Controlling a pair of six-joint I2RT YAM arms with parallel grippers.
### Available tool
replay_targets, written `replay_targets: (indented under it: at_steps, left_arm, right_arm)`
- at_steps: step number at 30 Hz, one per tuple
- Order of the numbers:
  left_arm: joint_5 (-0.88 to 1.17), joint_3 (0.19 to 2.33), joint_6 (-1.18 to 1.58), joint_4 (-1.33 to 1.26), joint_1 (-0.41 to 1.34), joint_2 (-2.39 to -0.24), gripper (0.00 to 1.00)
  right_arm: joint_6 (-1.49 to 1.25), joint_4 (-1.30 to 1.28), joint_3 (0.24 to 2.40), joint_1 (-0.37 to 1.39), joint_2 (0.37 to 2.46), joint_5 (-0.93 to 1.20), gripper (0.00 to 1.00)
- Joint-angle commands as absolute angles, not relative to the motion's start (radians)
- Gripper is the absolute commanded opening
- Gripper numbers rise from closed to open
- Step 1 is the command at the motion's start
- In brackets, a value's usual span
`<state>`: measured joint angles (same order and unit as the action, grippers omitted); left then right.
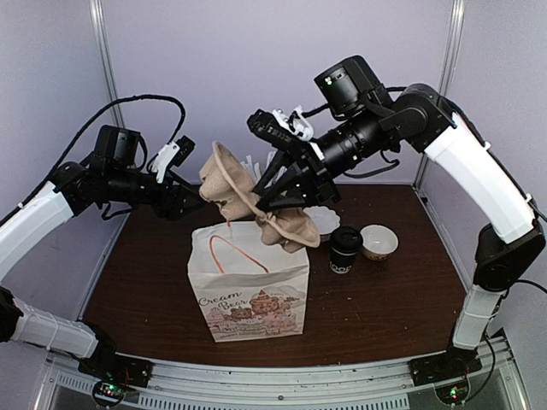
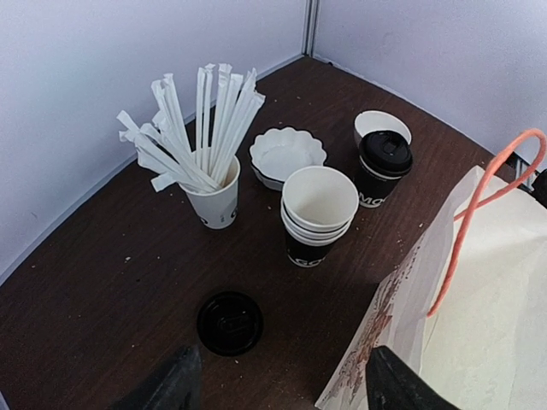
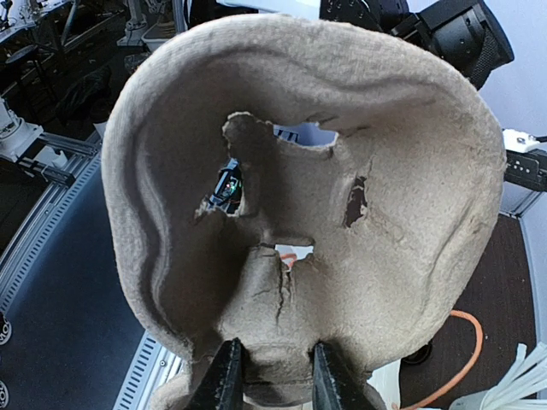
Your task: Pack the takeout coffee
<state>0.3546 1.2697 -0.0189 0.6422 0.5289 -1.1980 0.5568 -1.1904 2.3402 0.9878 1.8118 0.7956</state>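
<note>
Top external view: the right gripper [image 1: 286, 186] is clamping a pulp carrier [image 1: 244, 195], a tan tray of molded fibre, and holding it tilted in the air over the mouth of the paper bag [image 1: 248, 286]. Right wrist view is showing that carrier [image 3: 299, 171] close up: rough, felt-like surface, a rounded cupped rim, ragged torn holes and a crack near the base, with the right gripper [image 3: 273, 376] pinching its middle between two dark fingers. The left gripper [image 1: 192, 198] is hovering just beside the carrier's left edge; contact cannot be told. In the left wrist view the left gripper [image 2: 282, 384] is showing its jaws spread with nothing between them. The bag is standing upright on the dark brown table [image 1: 385, 299], white paper, printed front, thin orange cord handle [image 2: 479, 205]. The takeout coffee [image 1: 345, 248] is standing upright on the table just right of the bag, outside it, a black cylinder with white lettering and a glossy black lid [image 2: 385, 154]. A cream bowl [image 1: 378, 242] is sitting just beside it. Behind are standing a scalloped white dish [image 2: 287, 155], stacked white cups [image 2: 318, 209], and a cup of paper-wrapped straws [image 2: 197, 128]; a loose black lid [image 2: 229, 323] is lying flat nearby.
</note>
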Motion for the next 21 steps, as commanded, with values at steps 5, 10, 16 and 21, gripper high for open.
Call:
replay_targets:
  at_steps: [5, 10, 16, 21]
  left_arm:
    - [0.333, 1.295, -0.008, 0.646, 0.522, -1.162, 0.70]
    - [0.321, 1.291, -0.015, 0.655, 0.522, -1.151, 0.70]
    - [0.315, 1.276, -0.019, 0.655, 0.521, -1.139, 0.70]
    - [0.290, 1.263, -0.031, 0.653, 0.521, -1.120, 0.70]
  right_arm:
    - [0.510, -1.075, 2.380, 0.996, 1.902, 0.829, 0.25]
    - [0.505, -1.051, 2.376, 0.996, 1.931, 0.805, 0.25]
    - [0.499, -1.020, 2.312, 0.995, 1.941, 0.802, 0.25]
    - [0.490, -0.973, 2.193, 0.995, 1.922, 0.778, 0.25]
